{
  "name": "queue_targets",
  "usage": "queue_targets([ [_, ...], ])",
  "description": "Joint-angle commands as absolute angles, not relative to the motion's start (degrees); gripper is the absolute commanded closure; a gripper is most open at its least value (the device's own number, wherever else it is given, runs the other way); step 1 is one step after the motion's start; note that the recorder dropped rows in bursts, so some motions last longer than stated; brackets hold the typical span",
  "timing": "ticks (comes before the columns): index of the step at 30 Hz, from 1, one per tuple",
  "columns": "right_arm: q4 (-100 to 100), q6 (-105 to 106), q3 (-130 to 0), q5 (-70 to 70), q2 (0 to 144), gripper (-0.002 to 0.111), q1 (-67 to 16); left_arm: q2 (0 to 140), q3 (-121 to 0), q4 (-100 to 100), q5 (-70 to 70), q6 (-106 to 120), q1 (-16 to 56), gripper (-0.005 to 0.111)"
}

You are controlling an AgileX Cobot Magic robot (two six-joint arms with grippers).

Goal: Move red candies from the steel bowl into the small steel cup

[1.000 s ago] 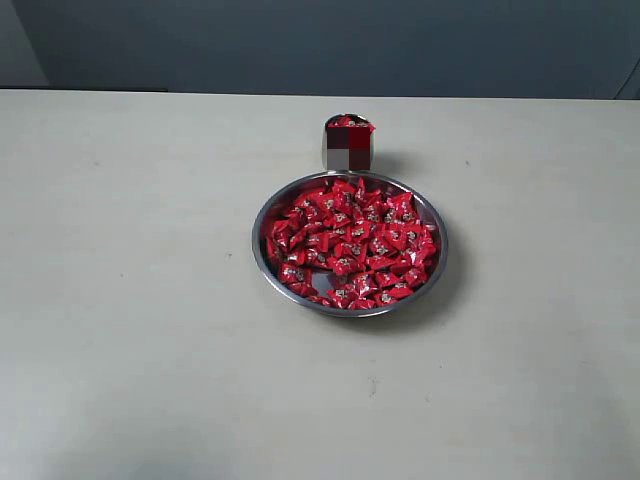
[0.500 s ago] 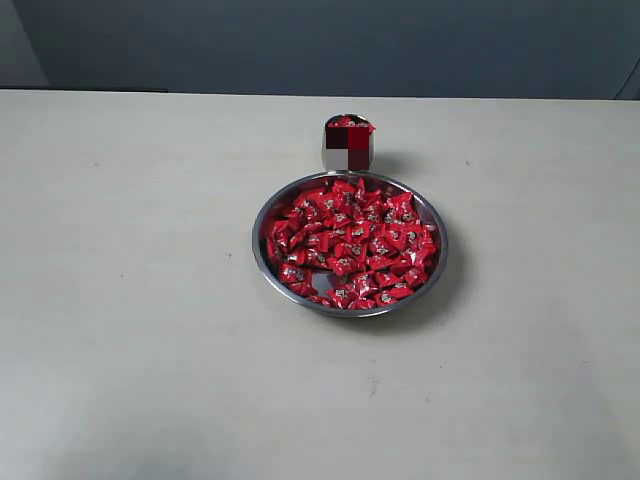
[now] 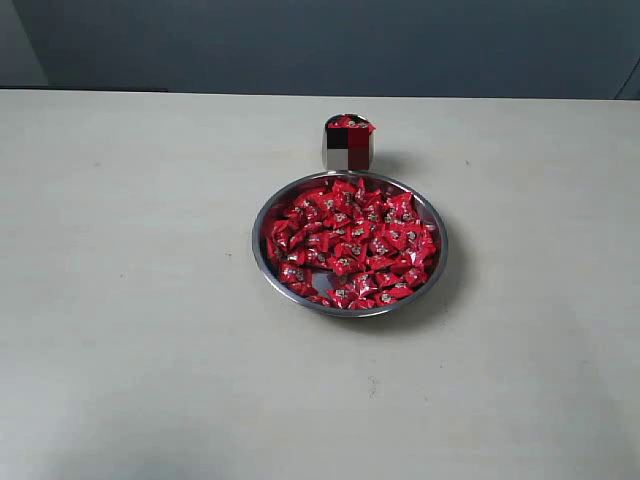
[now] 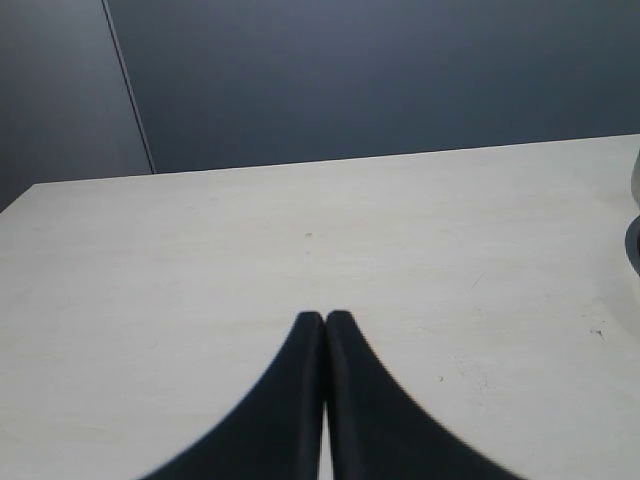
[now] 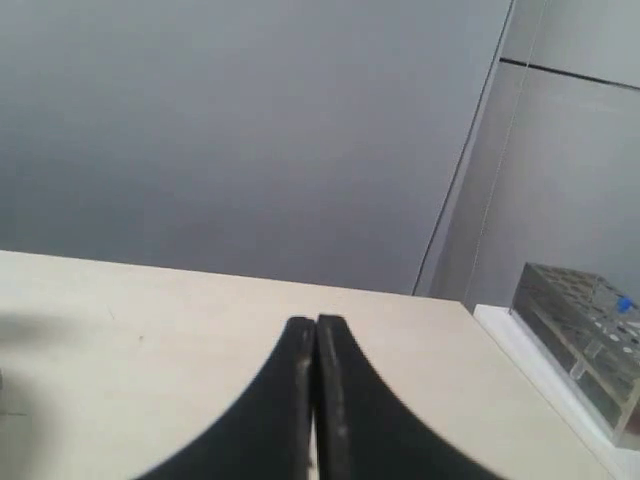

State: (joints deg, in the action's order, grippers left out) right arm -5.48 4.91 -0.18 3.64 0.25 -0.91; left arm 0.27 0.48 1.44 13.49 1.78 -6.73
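The steel bowl sat on the table just right of frame centre, filled with candies. The small steel cup stood just above its upper rim, also holding candies.

L gripper, tips together, over pale table; dark blue-grey wall in bkgd.
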Motion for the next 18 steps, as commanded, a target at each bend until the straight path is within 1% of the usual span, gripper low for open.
queue_targets([
  [1,-5.99,4.72,0.00,7.49,0.00,0.109,-0.69,0.00,0.00,1.55,13.22,1.68,-6.85,0.106],
  [9,-3.21,4.72,0.00,14.89,0.00,0.109,-0.69,0.00,0.00,1.55,13.22,1.68,-6.85,0.106],
  [18,-0.71,4.72,0.00,16.49,0.00,0.109,-0.69,0.00,0.00,1.55,13.22,1.68,-6.85,0.106],
])
